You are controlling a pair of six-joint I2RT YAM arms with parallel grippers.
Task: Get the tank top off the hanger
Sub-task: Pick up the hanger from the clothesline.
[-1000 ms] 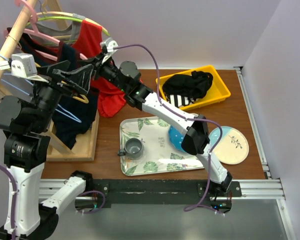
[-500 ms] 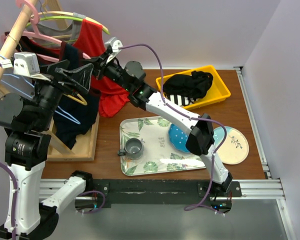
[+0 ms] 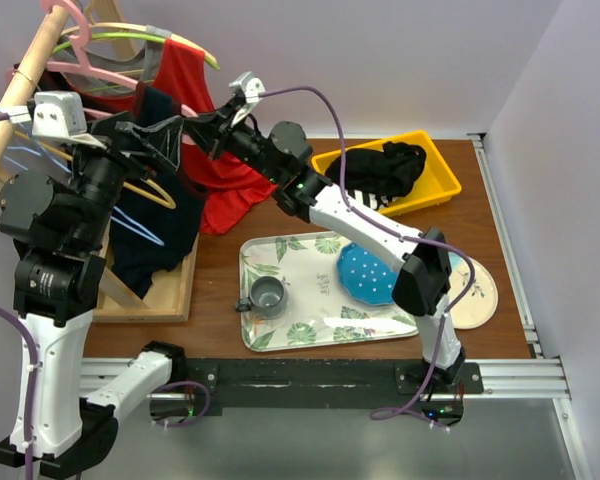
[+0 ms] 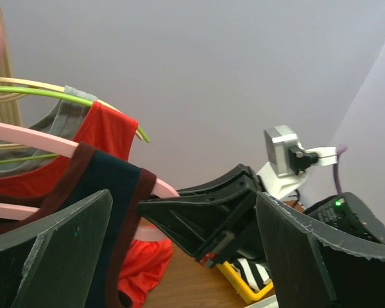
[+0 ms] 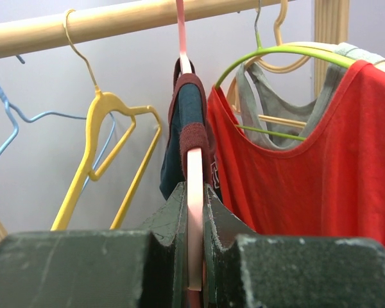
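A navy tank top with maroon trim (image 3: 150, 215) hangs on a pink hanger (image 5: 194, 212) from the wooden rod (image 5: 115, 22). My right gripper (image 5: 194, 247) is shut on the outer end of the hanger's arm, just below the maroon strap (image 5: 191, 131). In the left wrist view the right gripper (image 4: 208, 215) sits between my left fingers (image 4: 51, 256), with the navy tank top (image 4: 109, 186) beside the left one. My left gripper (image 3: 158, 150) is open and holds nothing, right next to the right gripper (image 3: 195, 122).
A red tank top (image 5: 295, 167) and a grey top on a green hanger (image 5: 263, 96) hang close by. Yellow (image 5: 102, 128) and blue (image 5: 6, 122) hangers are bare. On the table stand a yellow bin of clothes (image 3: 440, 190), a leaf-print tray (image 3: 280, 250) with a grey cup (image 3: 268, 295), and a blue plate (image 3: 365, 270).
My right arm has swung right with the pink hanger's end in its grip, uncovering more of the blue plate. The left gripper shifted slightly towards the back, still open.
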